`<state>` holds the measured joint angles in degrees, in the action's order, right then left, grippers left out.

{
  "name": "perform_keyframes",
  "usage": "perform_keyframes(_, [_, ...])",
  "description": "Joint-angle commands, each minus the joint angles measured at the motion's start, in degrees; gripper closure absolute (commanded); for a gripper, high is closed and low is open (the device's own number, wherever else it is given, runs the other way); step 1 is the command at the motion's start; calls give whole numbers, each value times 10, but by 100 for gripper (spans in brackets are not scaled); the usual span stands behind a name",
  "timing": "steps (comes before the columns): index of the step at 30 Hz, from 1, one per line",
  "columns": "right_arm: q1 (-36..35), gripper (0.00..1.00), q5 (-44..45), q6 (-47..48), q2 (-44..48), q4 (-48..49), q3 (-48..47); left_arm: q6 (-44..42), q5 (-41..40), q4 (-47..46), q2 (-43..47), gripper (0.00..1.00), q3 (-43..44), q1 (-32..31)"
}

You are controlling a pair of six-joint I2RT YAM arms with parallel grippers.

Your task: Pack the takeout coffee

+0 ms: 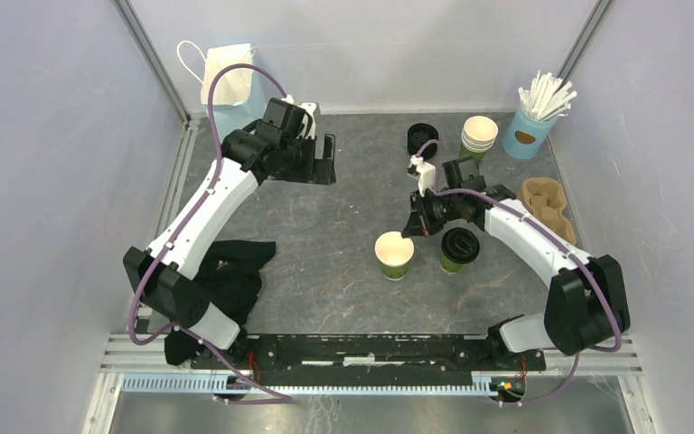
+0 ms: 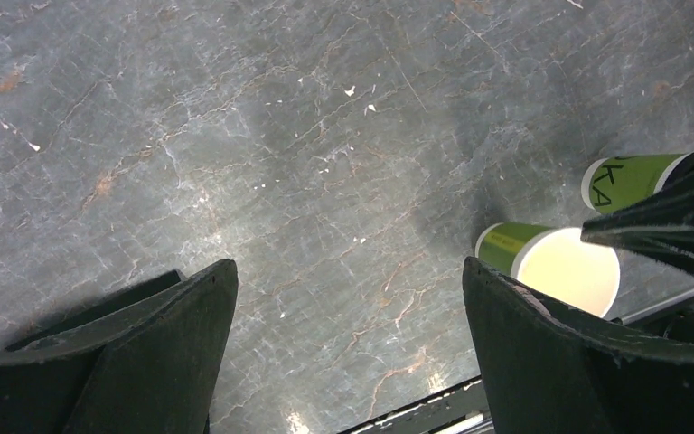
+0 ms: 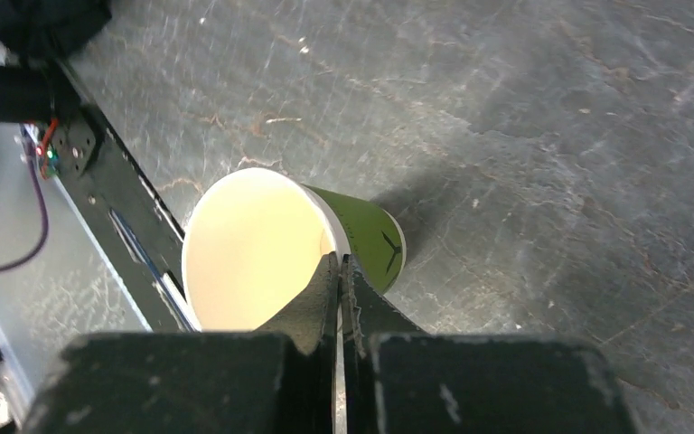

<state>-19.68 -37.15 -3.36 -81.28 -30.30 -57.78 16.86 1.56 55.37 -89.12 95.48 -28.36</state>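
The right gripper (image 3: 339, 260) is seen fully closed with its tips at the rim of the lidless green cup (image 1: 394, 254), which stands mid-table just beside the lidded green cup (image 1: 459, 249). Whether the paper wall is nipped between the tips cannot be told. The left gripper (image 1: 327, 159) stands wide open with nothing in it, well apart at the far left. Risk as judged: the light lidless cup could be tipped or its rim crushed if shoved by the closed tips, and the lidded cup could be knocked by the wrist. Neither cup sits in the pulp carrier (image 1: 547, 206) yet.
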Motion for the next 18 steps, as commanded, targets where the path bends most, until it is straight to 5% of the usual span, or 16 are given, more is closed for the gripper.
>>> perform_keyframes(1, [-18, 100, 19, 59, 44, 20, 19, 26, 13, -19, 16, 0, 4, 2])
perform_keyframes(6, [-18, 98, 26, 49, 60, 57, 72, 38, 36, -32, 20, 1, -13, 2])
perform_keyframes(9, [-18, 86, 41, 35, 77, 68, 79, 40, 40, -42, 27, 1, -20, 2])
perform_keyframes(14, [-12, 41, 138, -15, 87, 55, 13, 37, 42, -42, 28, 1, -14, 2])
perform_keyframes(18, [29, 32, 287, -82, 39, 49, -85, 34, 38, -42, 29, 1, -13, 2])
